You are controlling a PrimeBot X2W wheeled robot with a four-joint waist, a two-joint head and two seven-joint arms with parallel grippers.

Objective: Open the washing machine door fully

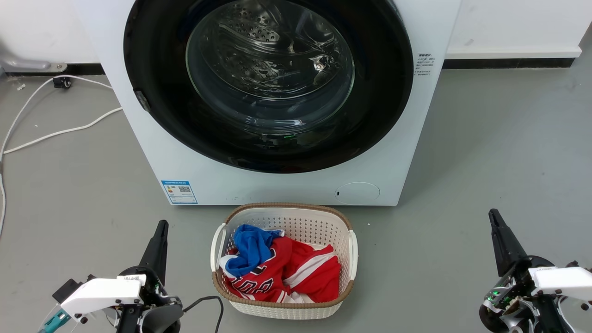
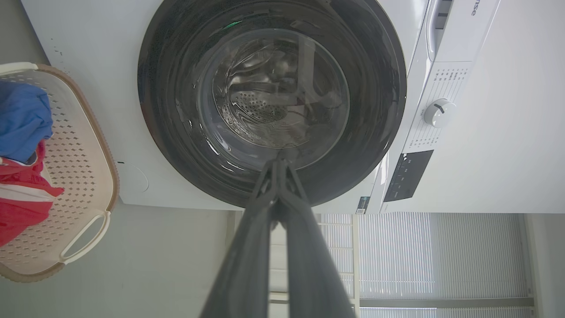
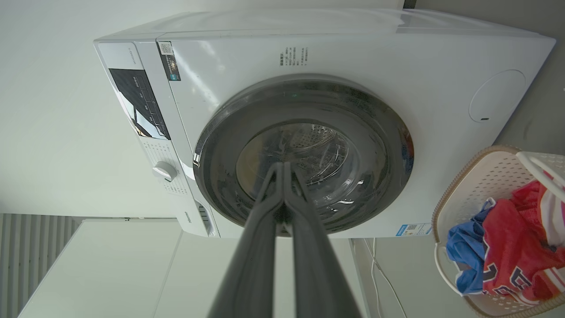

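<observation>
**Door.** The washing machine door [image 1: 270, 74] is closed and lies flush against the front of the washing machine [image 1: 208, 182]. It fills most of the width of that front. Its glossy black ring surrounds a clear domed glass centre, through which the perforated steel drum [image 1: 252, 27] is visible. In the head view the door sits at upper centre. In the left wrist view [image 2: 273, 88] and the right wrist view [image 3: 304, 154] it lies straight ahead of the fingers.

**Machine front.** A small round white flap [image 1: 357, 193] sits at the lower corner on the robot's right. A blue-and-white label [image 1: 179, 192] sits at the lower corner on the robot's left. A white dial [image 2: 439, 112] is mounted on the control panel.

**Grippers.** The left gripper [image 1: 162, 226] is at lower left of the head view and well apart from the door. Its two dark fingers are clenched tip to tip on nothing, as the left wrist view confirms. The right gripper [image 1: 494, 215] is at lower right, also well apart from the door, with its fingers likewise pressed together and empty.

**Surroundings.** A white perforated basket [image 1: 284, 206] with a brown rim stands on the grey floor [image 1: 485, 152], just in front of the machine and between the two grippers. It holds a red garment [image 1: 305, 273] and a blue garment [image 1: 252, 245]. A white cable [image 1: 60, 132] runs across the floor on the robot's left of the machine.
</observation>
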